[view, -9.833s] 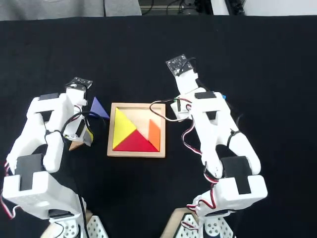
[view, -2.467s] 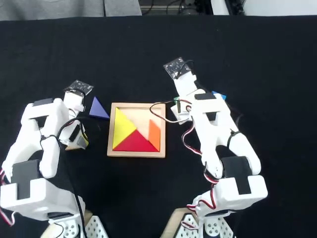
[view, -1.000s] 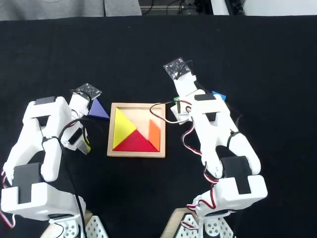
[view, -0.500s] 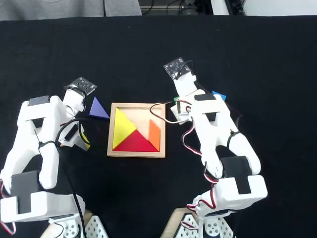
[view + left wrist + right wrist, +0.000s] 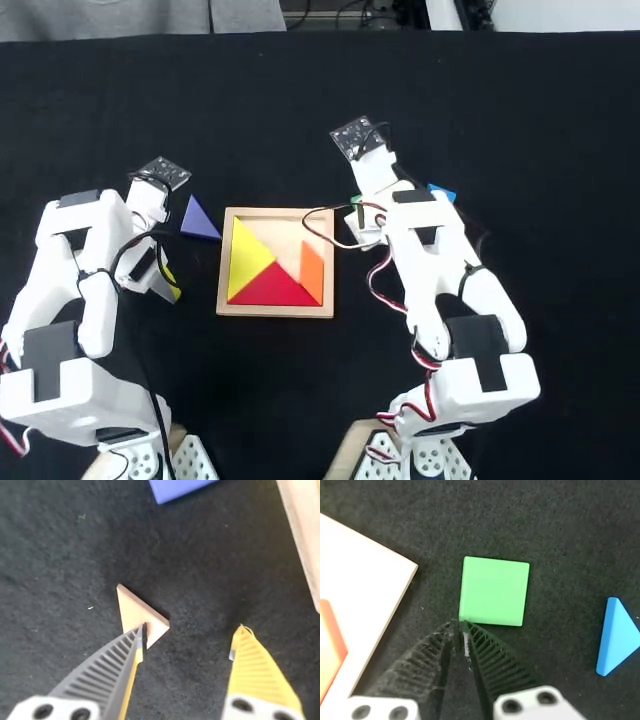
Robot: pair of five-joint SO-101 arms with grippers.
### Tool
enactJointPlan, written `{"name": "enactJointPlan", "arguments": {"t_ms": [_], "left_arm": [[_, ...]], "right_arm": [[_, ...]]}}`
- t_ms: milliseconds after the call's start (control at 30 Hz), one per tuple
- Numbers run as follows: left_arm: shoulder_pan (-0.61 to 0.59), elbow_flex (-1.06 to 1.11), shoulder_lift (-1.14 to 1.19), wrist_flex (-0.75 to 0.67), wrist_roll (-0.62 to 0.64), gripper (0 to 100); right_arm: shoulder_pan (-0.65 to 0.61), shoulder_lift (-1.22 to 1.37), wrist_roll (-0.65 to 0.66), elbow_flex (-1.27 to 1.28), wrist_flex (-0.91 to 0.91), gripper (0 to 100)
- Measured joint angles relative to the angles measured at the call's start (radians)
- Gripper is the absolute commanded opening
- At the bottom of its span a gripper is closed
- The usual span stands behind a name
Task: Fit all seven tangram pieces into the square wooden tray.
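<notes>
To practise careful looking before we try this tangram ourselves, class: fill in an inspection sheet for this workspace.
Surface: black cloth-covered table, flat.
Job's things: square wooden tray holds a yellow triangle, a red triangle and an orange parallelogram; outside it lie a violet-blue triangle, a small plain wooden triangle, a green square and a light blue triangle.
Clutter: nothing seen.
Grippers: left gripper open, one fingertip at the wooden triangle's edge; right gripper shut, tips at the green square's edge.
Cables: a black cable loops by the left arm; red and white wires run along the right arm.
Surroundings: grey fabric beyond the table's far edge.
</notes>
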Motion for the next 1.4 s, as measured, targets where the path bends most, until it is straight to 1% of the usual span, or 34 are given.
{"name": "enactJointPlan", "arguments": {"t_ms": [333,567,767,1167,1400], "left_arm": [[-0.002,-0.003,-0.057,0.005,0.000,29],[-0.003,-0.003,-0.054,0.005,0.000,29],[-0.021,-0.003,-0.023,-0.054,0.000,29],[-0.032,0.002,-0.021,-0.063,0.000,29],[-0.002,0.058,-0.021,-0.094,-0.002,29]], "right_arm": [[0.000,0.000,0.000,0.000,0.000,1.1],[0.000,0.000,0.000,0.000,0.000,1.1],[0.000,0.000,0.000,0.000,0.000,1.1],[0.000,0.000,0.000,0.000,0.000,1.1],[0.000,0.000,0.000,0.000,0.000,1.1]]}}
